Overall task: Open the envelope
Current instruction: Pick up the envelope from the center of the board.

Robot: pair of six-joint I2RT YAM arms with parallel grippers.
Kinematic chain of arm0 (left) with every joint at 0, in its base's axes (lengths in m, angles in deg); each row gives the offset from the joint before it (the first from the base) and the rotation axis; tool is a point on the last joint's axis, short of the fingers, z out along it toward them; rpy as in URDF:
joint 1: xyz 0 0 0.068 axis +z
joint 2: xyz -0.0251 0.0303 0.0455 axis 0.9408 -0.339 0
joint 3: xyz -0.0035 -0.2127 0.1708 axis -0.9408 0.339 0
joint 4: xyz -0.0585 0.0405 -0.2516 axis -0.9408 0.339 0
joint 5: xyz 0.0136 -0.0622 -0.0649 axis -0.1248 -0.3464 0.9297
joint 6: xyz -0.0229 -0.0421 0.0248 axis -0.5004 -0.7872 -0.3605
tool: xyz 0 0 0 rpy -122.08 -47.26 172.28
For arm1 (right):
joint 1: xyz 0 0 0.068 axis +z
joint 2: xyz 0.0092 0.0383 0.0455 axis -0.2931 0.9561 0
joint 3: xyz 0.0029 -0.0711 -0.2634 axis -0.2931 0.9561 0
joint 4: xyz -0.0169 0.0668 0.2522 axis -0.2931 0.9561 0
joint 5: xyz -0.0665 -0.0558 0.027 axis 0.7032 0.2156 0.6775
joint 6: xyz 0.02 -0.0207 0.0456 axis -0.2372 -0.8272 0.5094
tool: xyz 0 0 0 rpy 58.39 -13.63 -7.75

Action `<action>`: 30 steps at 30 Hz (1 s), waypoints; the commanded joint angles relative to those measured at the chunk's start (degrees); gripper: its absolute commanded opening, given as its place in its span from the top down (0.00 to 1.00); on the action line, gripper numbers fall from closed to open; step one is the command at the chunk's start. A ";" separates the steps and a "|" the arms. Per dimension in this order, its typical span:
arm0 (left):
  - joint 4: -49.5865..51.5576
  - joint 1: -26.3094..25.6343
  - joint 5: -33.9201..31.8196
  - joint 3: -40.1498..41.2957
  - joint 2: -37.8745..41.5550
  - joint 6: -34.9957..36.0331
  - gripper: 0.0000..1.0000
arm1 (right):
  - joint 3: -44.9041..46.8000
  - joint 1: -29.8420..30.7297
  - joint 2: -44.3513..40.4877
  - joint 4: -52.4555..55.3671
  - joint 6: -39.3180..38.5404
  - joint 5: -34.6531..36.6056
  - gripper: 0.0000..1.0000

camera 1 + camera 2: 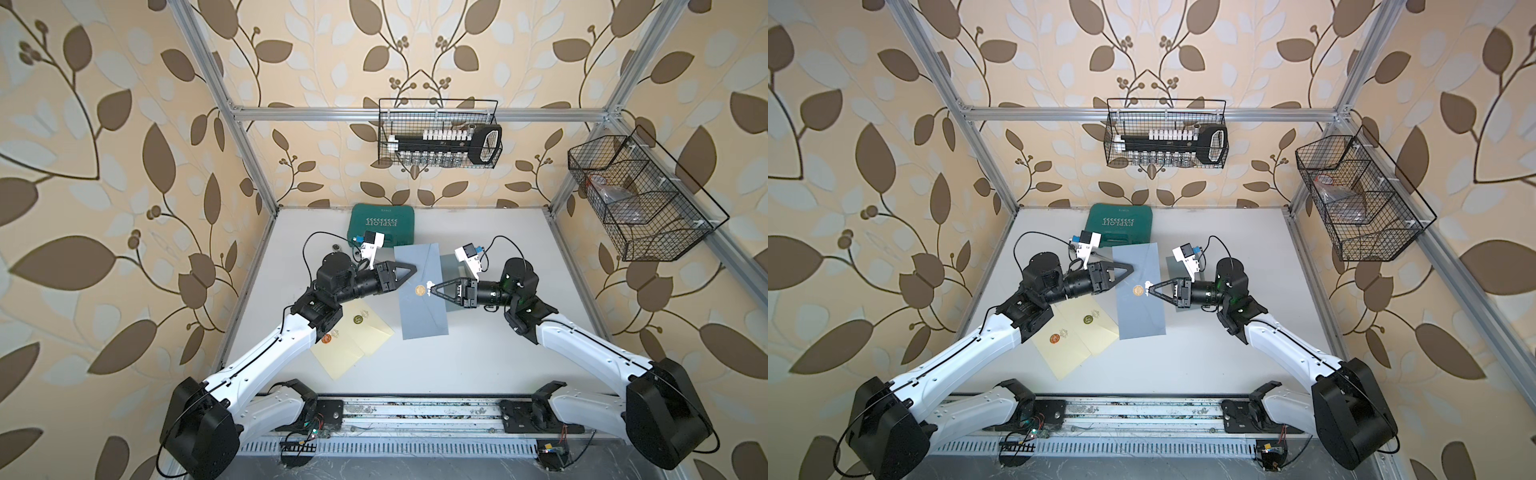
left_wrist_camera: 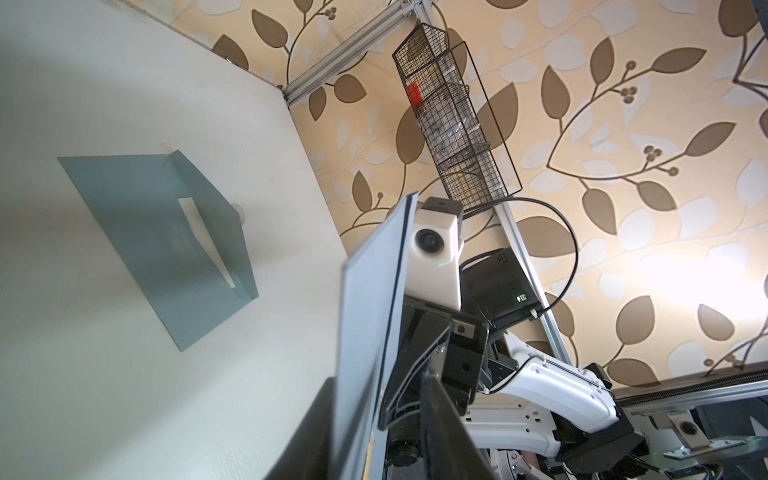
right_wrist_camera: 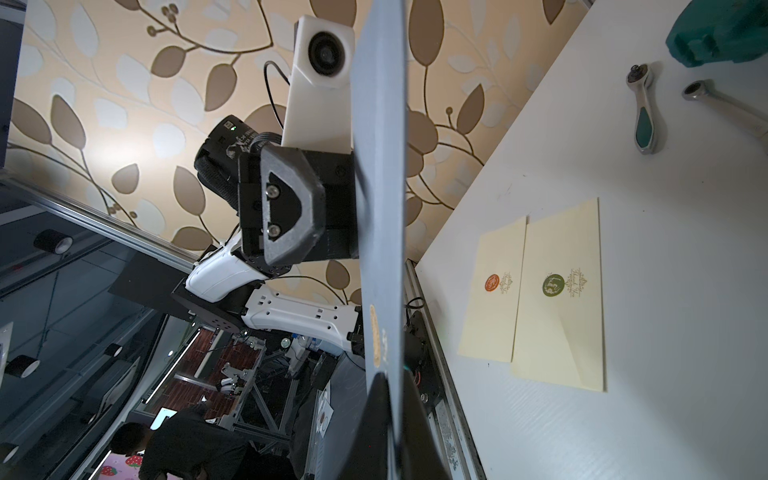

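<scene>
Two cream paper envelopes (image 1: 337, 358) (image 1: 376, 330), one opened blue-grey paper envelope (image 2: 158, 241). Right claw (image 1: 432, 289) clamps a second, sealed blue-grey paper envelope (image 1: 424, 311); left claw (image 1: 414, 268) apart astride it.

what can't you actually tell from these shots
- Whether the left gripper pinches the blue envelope: jaws blurred and cut off at the frame edge in the left wrist view.
- White print beside the gold seal: too small in both top views.
- Second blue envelope: mostly hidden by the right arm in both top views.

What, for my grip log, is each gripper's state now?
Left gripper: open, jaws straddling the envelope edge.
Right gripper: closed on the envelope.
</scene>
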 commanded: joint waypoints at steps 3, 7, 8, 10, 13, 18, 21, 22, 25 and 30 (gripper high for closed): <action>-0.55 0.43 0.02 -0.09 0.90 1.64 0.74 | -0.01 -0.05 0.46 -0.40 0.24 0.45 0.89; 0.54 0.43 -0.89 0.15 1.66 2.26 0.81 | 0.02 0.00 0.61 0.05 0.08 0.73 0.87; 0.75 0.44 -0.90 0.07 1.75 2.26 0.84 | 0.04 0.05 0.65 0.12 0.07 0.85 0.87; 1.13 0.47 -0.96 -0.09 1.75 2.26 0.88 | 0.02 -0.01 0.70 0.22 0.03 0.89 0.86; 1.80 0.43 -1.37 -0.18 1.84 2.26 0.94 | 0.04 0.13 0.57 1.32 -0.50 1.44 0.84; 5.14 0.43 -2.27 -1.13 2.23 5.86 1.00 | -0.72 0.07 -1.38 9.56 -4.58 6.22 0.71; 8.10 0.43 -4.34 -1.34 3.42 7.70 1.00 | -1.65 0.13 -3.75 16.11 -8.18 10.07 0.65; 9.37 0.39 -5.35 -1.45 3.95 8.39 1.00 | -2.09 0.12 -4.65 18.41 -9.25 11.82 0.63; 13.03 0.25 -7.76 -1.69 5.07 10.83 1.00 | -3.13 0.00 -7.55 25.88 -10.76 19.29 0.45; 19.41 -3.00 -13.51 -3.15 6.13 16.41 1.00 | -6.07 -0.02 -11.38 38.47 -12.48 32.33 0.30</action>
